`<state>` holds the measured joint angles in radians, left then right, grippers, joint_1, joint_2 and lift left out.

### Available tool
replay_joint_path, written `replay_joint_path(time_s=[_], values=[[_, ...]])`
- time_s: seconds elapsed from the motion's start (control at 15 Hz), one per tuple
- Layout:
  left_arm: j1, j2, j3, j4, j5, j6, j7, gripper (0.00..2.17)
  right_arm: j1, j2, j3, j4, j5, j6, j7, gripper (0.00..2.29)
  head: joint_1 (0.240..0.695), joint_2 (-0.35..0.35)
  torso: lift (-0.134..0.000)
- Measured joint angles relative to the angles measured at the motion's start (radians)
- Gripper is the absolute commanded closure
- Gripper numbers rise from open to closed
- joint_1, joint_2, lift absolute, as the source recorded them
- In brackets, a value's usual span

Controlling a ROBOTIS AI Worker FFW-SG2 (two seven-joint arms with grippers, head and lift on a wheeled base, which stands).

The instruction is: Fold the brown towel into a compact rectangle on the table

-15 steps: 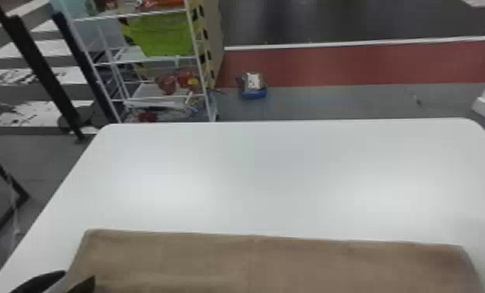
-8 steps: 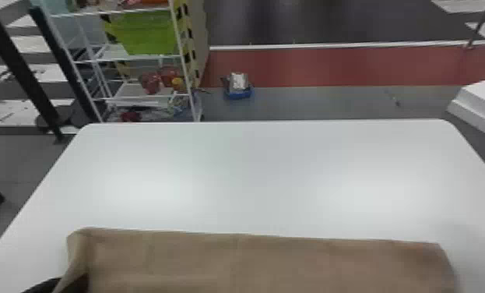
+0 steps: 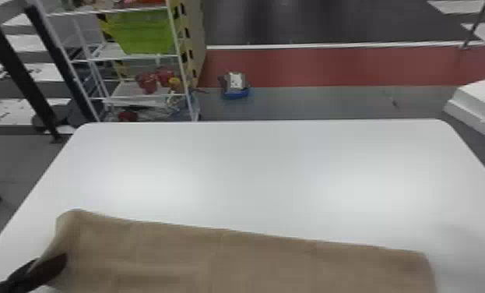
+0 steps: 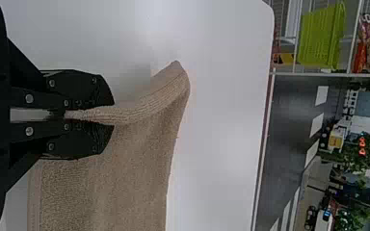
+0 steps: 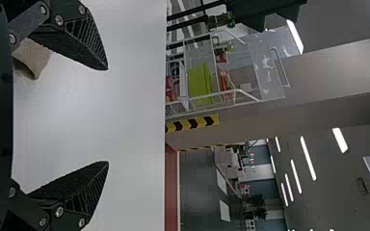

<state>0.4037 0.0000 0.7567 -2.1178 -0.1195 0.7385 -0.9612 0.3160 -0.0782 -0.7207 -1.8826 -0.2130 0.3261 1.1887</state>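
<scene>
- The brown woven cloth towel (image 3: 229, 265) lies along the near side of the white round-cornered table (image 3: 253, 175), in a long band whose left end is raised.
- That end has just lifted: in the head view its far left corner sits higher than half a second ago, and the far edge now slopes more.
- The left black two-fingered tool (image 4: 112, 115) is clamped on the towel's left edge.
- The right black two-fingered tool (image 5: 107, 116), its fingers wide apart, waits at the table's right side; it holds nothing.
- Probably, an end fold is starting; the raised edge could skew the band.
</scene>
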Motion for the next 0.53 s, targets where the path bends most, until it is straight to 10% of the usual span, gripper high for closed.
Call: replay_joint_path(time_s=[0.53], values=[[0.06,0.0,-0.061,-0.36,0.111,0.22,-0.051,1.48,0.003,0.007,0.027,0.021,0.007,-0.035,-0.015,0.2,0.695,-0.008,-0.134]])
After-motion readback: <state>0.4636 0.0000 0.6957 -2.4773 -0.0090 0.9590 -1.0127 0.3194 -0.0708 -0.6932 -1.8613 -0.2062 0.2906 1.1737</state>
